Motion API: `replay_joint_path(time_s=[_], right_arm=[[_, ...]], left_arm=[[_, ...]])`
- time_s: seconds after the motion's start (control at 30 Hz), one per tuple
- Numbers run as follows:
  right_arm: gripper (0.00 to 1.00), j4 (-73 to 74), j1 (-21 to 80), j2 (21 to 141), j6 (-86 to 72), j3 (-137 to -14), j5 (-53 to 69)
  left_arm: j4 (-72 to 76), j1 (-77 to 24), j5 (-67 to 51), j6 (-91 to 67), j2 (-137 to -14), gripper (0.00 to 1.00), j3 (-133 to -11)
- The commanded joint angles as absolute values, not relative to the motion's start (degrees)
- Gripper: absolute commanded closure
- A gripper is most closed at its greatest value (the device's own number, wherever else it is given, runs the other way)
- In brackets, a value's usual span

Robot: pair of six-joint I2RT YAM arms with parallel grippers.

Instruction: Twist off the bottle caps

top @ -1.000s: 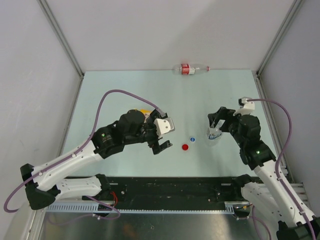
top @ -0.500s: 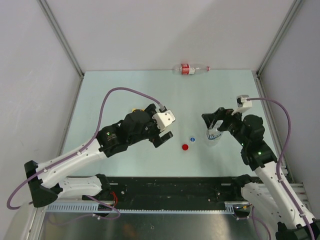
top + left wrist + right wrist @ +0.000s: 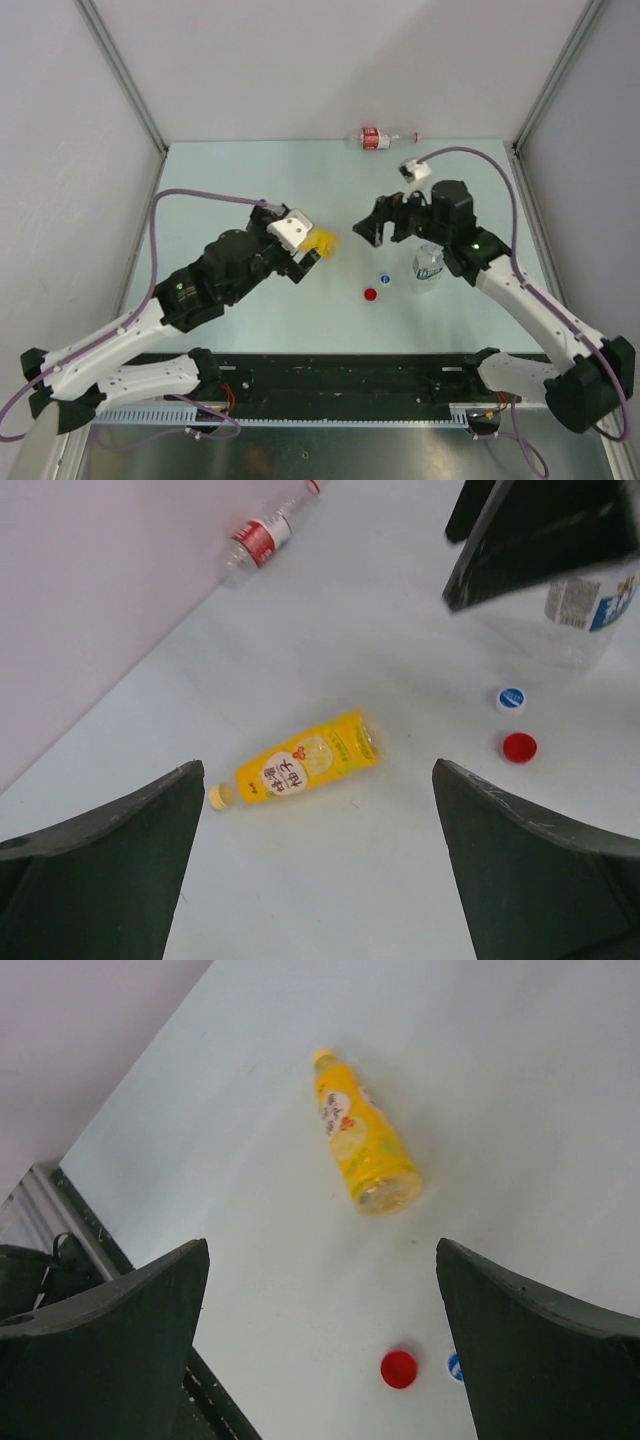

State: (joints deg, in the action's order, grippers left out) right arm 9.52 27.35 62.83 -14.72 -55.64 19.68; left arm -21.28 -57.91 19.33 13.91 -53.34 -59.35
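Yellow plastic marks the yellow bottle, which lies on its side on the pale desk with the yellow cap on its neck. The left pincer hangs over it, spread wide and empty. The right pincer, just as wide and empty, hovers near its base end. The red cap and blue cap lie loose near that base, and the short clear bottle stands just past them. The slim red-labelled bottle lies well apart, by the far wall.

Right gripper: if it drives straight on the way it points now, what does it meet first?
Most likely the yellow bottle, lying on its side on the table ahead of the open right gripper. Nothing shows between; depth is unclear, so it may touch bare table just short of it.
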Motion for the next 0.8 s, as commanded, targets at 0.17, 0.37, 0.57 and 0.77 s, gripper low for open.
replay_joint_path(time_s=[0.17, 0.37, 0.57, 0.77], right_arm=[[0.01, 10.87, 35.16, 81.34, -7.44, -68.48, 15.73], [0.01, 10.84, 36.69, 93.93, -5.39, -75.57, 12.90], [0.01, 15.10, 40.07, 105.96, -1.40, -84.78, 6.22], [0.01, 21.90, 44.79, 118.26, 3.88, -97.18, -4.86]], left_arm=[[-8.69, -58.18, 19.85, 13.51, -40.56, 0.01, -52.76], [-7.24, -58.14, 17.12, 13.82, -40.04, 0.00, -51.68], [-7.26, -58.10, 16.32, 13.80, -41.22, 0.01, -51.63], [-7.31, -58.12, 15.48, 14.02, -41.92, 0.01, -51.59]])
